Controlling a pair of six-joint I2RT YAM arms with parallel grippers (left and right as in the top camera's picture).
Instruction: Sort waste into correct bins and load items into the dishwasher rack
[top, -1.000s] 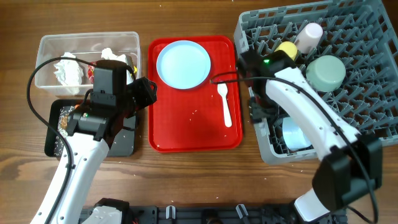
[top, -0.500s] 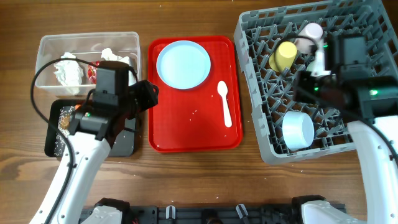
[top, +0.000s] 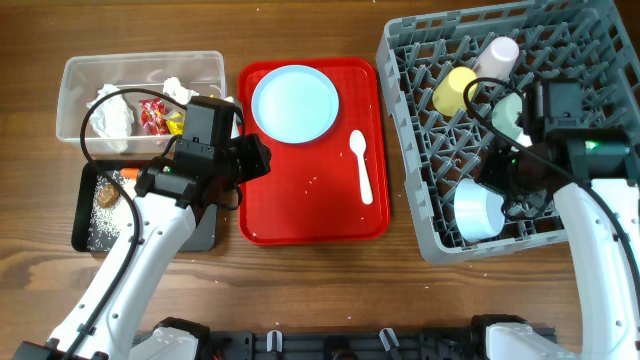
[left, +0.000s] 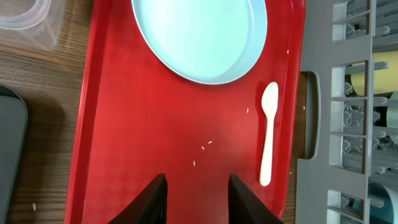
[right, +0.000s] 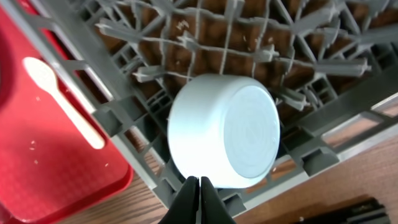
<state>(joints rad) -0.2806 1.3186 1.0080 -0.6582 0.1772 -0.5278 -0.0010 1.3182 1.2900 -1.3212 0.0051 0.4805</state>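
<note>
Left wrist view: the left gripper hangs low over the near end of the flat red serving tray, jaws standing partly open with nothing between them. Ahead of it lie a few loose white rice-like grains, the white plastic spoon near the tray's right rim, and the pale blue round plate at the far end. None of these is dealt with yet.

Right wrist view: the right gripper shows its jaws pressed together and holding nothing. It is near a pale blue bowl that rests tilted, base outward, among the pegs at the near edge of the large grey plastic dishwasher rack.

Overhead view: the rack also holds the yellow cup, the pink cup and a second pale bowl, partly hidden by the right arm. Crumpled white tissues and red and yellow wrappers sit in the clear rectangular plastic tub. More grains, a small brown lump and an orange carrot piece sit in the shallow black rectangular tray.

By this reading, sorting is nearly finished; the plate, the spoon and the stray grains are left.

The tray's raised rim and the rack's wall, just beside the spoon, would crowd a grasp there. The tray's middle is open, and the wooden worktop in front offers room.
</note>
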